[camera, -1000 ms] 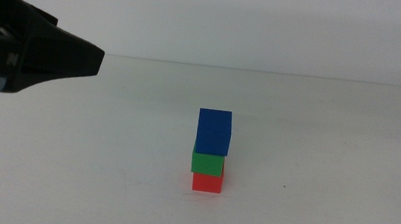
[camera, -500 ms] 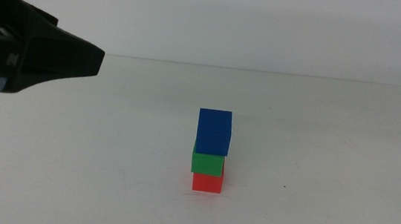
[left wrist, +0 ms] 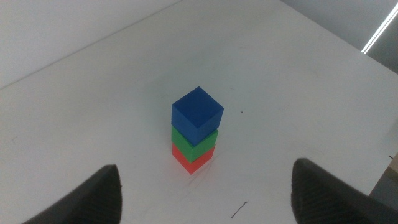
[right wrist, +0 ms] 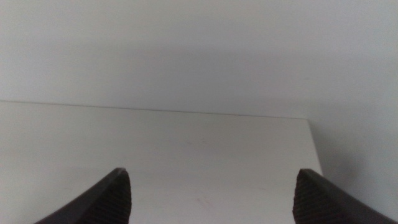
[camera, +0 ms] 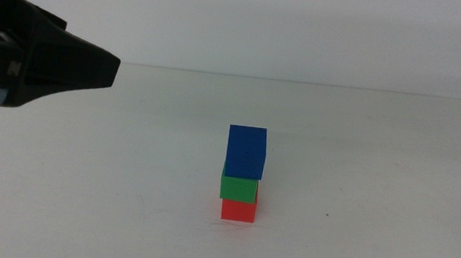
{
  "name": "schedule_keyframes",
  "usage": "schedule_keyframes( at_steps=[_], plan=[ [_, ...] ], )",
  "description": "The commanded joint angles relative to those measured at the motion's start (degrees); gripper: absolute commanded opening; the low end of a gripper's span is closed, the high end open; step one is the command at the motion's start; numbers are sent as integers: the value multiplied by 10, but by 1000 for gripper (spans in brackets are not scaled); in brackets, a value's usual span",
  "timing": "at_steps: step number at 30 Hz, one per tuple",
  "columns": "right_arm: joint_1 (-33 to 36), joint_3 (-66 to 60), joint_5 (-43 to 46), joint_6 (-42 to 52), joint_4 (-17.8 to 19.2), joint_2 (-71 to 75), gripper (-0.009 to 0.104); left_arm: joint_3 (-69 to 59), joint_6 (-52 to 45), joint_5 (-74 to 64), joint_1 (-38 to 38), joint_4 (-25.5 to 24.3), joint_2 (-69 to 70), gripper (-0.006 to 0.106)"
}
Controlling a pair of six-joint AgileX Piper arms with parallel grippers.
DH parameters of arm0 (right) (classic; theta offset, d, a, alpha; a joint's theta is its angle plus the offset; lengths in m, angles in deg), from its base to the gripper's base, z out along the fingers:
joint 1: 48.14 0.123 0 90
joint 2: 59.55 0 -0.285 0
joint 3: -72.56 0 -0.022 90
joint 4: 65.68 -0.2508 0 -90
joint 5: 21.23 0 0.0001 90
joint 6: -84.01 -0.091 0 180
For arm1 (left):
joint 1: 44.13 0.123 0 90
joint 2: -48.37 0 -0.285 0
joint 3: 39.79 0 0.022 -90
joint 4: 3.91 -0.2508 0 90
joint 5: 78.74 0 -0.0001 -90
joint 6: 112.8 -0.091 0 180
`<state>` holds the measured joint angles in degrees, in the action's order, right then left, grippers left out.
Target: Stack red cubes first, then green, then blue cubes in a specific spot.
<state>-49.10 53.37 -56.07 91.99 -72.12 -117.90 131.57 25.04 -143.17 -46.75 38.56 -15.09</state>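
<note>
Now your blue cube (camera: 246, 151) tops green (camera: 238, 187) and red (camera: 238, 210) mid-table (camera: 381, 162), far from every edge; both grippers, left (left wrist: 205, 193) and right (right wrist: 211, 196), gape empty, well apart.

Overhead and left-wrist views, perhaps overlapping.

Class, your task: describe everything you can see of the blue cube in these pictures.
The blue cube is a small, solid, deep-blue block with plain matte faces. It sits upright at the top of a three-cube stack, resting on the green cube, which rests on the red cube. It looks slightly offset from the green one. Nothing else touches it; no claw is near it.
</note>
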Motion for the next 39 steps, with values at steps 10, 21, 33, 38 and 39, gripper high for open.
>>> schedule_keyframes(
  at_steps=[10, 21, 33, 38, 39],
  plan=[
    [2, 13, 40, -19, 31, 5, 67, 2, 2, 79, 1, 18, 5, 94],
    [2, 13, 40, -19, 36, 5, 67, -145, 376, 450, 1, -396, 108, 94],
    [2, 13, 40, -19, 37, 5, 67, -168, 536, 456, 1, -519, 120, 94],
    [2, 13, 40, -19, 37, 5, 67, -169, 536, 453, 1, -494, 135, 94],
    [2, 13, 40, -19, 37, 5, 67, -169, 536, 453, 1, -488, 140, 94]
  ],
)
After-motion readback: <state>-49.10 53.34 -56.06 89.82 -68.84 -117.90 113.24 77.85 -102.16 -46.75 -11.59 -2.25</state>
